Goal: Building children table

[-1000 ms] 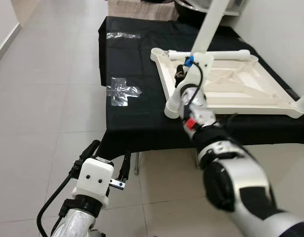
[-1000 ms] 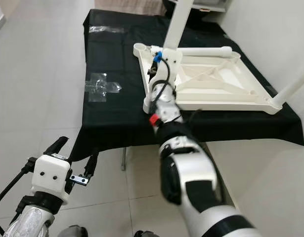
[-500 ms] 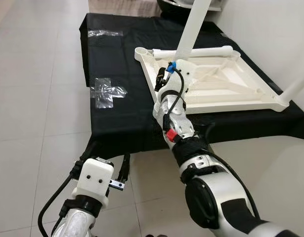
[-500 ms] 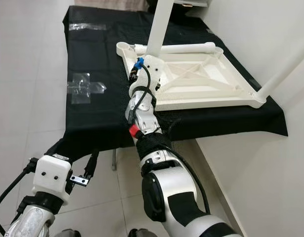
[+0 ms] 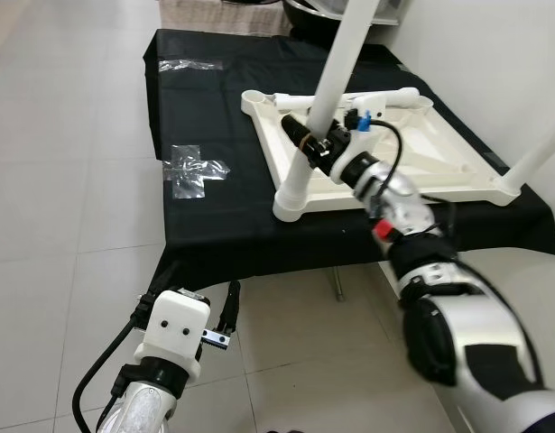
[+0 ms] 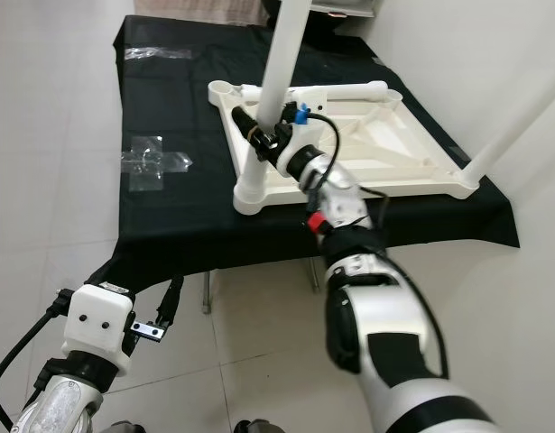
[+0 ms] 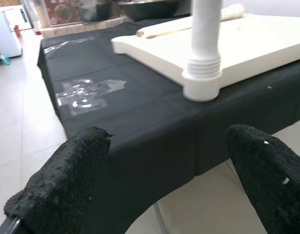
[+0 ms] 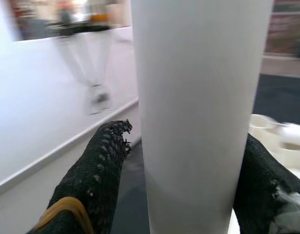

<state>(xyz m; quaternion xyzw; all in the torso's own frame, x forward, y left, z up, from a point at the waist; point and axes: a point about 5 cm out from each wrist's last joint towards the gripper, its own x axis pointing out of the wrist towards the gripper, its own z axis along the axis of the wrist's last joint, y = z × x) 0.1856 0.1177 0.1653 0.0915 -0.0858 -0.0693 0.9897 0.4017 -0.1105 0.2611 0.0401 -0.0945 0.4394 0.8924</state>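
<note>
A white tabletop (image 5: 421, 167) lies upside down on a table draped in black cloth (image 5: 214, 216). A white table leg (image 5: 336, 63) stands tilted in its near-left corner socket (image 5: 292, 203). My right gripper (image 5: 309, 142) is open around this leg a little above the socket; the right wrist view shows the leg (image 8: 198, 112) between both fingers (image 8: 96, 175), with a gap to the left one. A second leg (image 5: 539, 153) rises from the near-right corner, and a loose one (image 5: 390, 95) lies along the far rim. My left gripper (image 5: 194, 293) hangs open below the table's front edge.
Clear tape patches (image 5: 194, 167) are stuck on the cloth left of the tabletop. A white wall (image 5: 494, 54) runs close along the table's right side. Tiled floor (image 5: 69, 180) lies open to the left and in front.
My right forearm has swung to the right, out from in front of the leg, so the socket now shows. The gripper stays at the leg. The left arm has not moved.
</note>
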